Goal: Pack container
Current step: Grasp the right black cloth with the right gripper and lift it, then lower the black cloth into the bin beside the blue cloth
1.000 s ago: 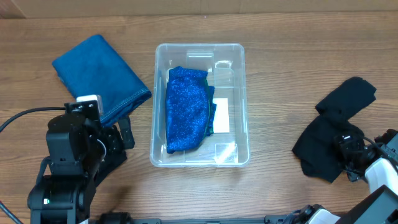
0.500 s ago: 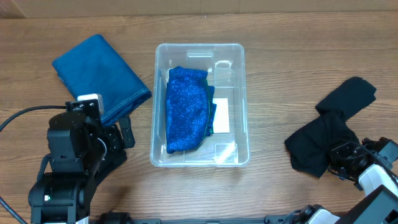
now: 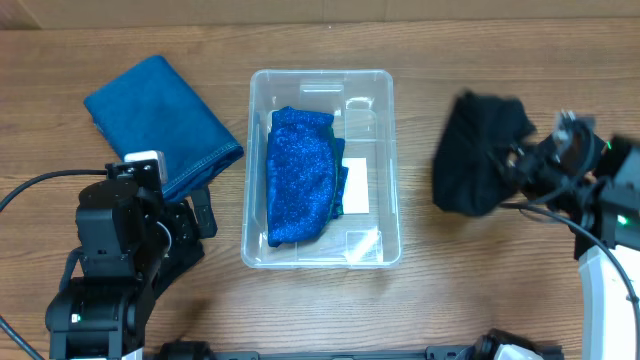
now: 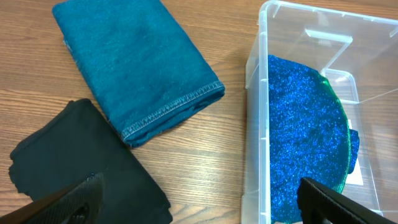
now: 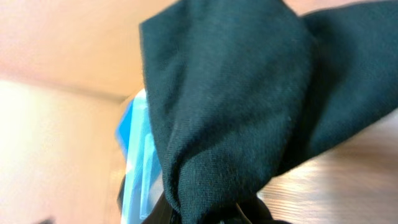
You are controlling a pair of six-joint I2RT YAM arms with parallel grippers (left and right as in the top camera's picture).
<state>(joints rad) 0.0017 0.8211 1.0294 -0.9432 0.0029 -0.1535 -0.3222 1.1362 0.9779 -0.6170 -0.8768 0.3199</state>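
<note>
Black cloth (image 3: 475, 155) hangs pinched in our right jaws; left jaws gape. We should clear the container (image 3: 320, 73) rim, then lower and release.

The left arm (image 3: 105, 270) stands at the near left of the table, with the wrist pitched forward and down. The left gripper (image 4: 199, 202) has its jaws spread wide and grips nothing. The right arm (image 3: 605, 250) reaches in from the near right, wrist tilted so its camera looks across the table. The right gripper (image 3: 522, 168) is clamped on a black cloth (image 3: 475, 150).
</note>
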